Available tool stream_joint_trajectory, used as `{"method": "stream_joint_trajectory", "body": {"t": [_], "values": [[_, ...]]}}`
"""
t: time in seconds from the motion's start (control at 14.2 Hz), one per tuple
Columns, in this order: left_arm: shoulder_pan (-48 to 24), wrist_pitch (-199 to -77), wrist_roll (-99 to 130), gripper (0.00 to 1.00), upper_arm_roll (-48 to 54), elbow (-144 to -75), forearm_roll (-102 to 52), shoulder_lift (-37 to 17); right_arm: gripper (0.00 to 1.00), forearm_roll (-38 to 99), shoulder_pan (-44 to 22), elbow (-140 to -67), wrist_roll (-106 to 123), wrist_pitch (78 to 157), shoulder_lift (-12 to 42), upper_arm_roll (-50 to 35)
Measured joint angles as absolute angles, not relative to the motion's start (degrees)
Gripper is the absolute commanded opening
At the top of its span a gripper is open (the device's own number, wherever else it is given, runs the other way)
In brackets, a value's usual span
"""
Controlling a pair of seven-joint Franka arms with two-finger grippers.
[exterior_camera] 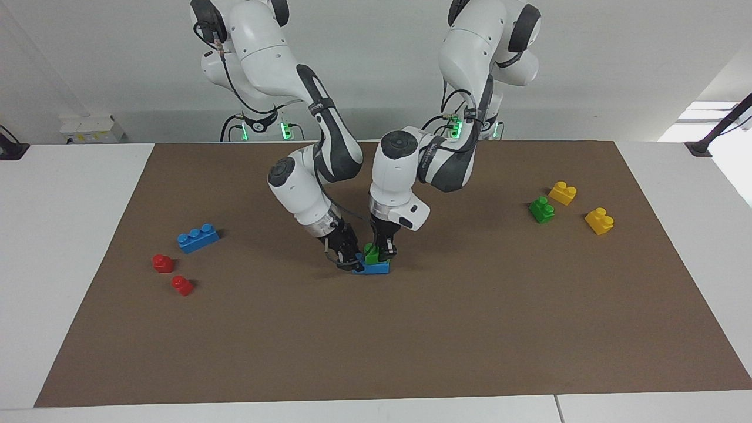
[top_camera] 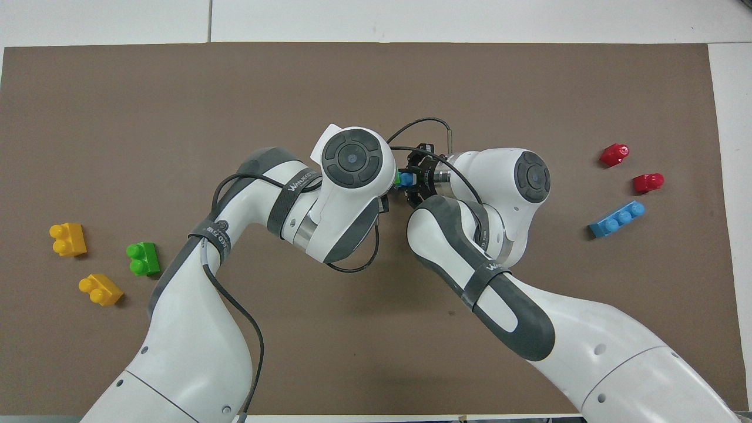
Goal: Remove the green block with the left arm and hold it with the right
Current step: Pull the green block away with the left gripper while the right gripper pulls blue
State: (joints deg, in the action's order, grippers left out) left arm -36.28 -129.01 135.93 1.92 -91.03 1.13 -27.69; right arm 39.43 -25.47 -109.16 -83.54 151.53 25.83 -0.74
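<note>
Green block: bright, studded, stacked on blue brick.

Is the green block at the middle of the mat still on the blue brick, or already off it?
Still on. The green block sits atop the blue brick, with the left claw shut on it.

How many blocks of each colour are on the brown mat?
Green blocks: 2
Yellow blocks: 2
Red blocks: 2
Blue blocks: 2
Total: 8
</note>
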Motion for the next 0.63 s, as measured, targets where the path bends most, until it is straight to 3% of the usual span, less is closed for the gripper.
{"method": "stream_joint_trajectory", "body": {"t": [0.35, 0.63], "values": [[-31.99, -122.37, 134.65, 0.00, 1.45, -94.18, 1.17, -18.28, 0.00, 39.45, -25.47, -109.23, -83.62, 151.64, 25.79, -0.75], [-28.58, -119.11, 129.48, 0.00, 1.40, -95.69, 1.17, -16.15, 0.00, 39.32, -24.74, -108.07, -83.36, 147.77, 25.68, 0.13]]}}
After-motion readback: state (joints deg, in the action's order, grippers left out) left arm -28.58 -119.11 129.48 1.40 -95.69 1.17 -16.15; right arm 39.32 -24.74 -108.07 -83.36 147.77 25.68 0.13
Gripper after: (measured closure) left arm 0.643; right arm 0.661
